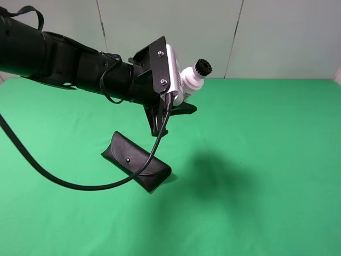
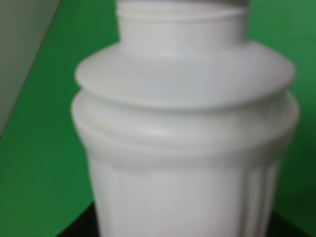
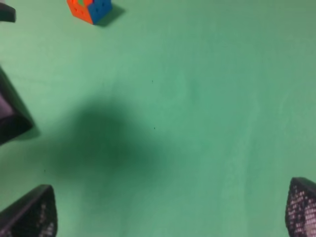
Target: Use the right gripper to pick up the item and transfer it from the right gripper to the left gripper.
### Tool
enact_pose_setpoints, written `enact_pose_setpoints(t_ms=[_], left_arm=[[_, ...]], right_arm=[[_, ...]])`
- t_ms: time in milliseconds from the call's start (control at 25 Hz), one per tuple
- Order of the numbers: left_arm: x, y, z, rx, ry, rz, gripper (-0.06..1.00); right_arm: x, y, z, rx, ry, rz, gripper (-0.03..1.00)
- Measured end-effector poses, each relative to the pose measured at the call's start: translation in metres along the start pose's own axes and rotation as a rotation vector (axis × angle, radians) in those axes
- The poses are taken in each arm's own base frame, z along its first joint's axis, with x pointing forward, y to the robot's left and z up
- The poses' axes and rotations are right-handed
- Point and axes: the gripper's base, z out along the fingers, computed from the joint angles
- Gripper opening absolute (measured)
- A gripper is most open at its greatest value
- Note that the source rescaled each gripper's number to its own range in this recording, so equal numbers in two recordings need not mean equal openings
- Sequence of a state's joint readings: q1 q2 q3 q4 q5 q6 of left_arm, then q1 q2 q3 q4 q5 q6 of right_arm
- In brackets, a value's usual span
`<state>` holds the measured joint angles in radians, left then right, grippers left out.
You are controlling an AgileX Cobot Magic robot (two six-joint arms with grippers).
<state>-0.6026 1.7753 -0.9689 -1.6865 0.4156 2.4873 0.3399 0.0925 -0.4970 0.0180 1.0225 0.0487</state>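
Note:
The item, a white contoured bottle (image 1: 192, 79) with a black bristly cap, is held in the air above the green table (image 1: 266, 160). My left gripper (image 1: 171, 114) is shut on its body, and the cap sticks out up and to the right. The left wrist view is filled by the bottle's white ribbed body and shoulder (image 2: 185, 123), very close and blurred. My right gripper (image 3: 165, 212) does not show in the exterior high view. In its own wrist view its two fingertips (image 3: 29, 215) stand wide apart over bare green cloth, open and empty.
A black glasses case (image 1: 136, 162) lies on the table below the left arm, with the arm's looping cable (image 1: 80, 184) hanging beside it. The right wrist view shows a multicoloured puzzle cube (image 3: 90, 9) on the cloth and a dark object (image 3: 10, 118) at its edge.

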Motion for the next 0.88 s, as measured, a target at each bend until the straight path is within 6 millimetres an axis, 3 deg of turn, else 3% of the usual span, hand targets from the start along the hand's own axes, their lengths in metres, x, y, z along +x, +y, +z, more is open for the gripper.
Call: enact_pose_setpoints(t_ms=[280,880], left_arm=[[0.000,0.000,0.000,0.000,0.000,0.000,0.01],[0.000,0.000,0.000,-0.002,0.002,-0.003,0.01]], right_arm=[[0.005,0.000,-0.005,0.020,-0.047,0.009,1.00],[0.008,0.001,-0.011,0.265,-0.111,0.142,1.00]])
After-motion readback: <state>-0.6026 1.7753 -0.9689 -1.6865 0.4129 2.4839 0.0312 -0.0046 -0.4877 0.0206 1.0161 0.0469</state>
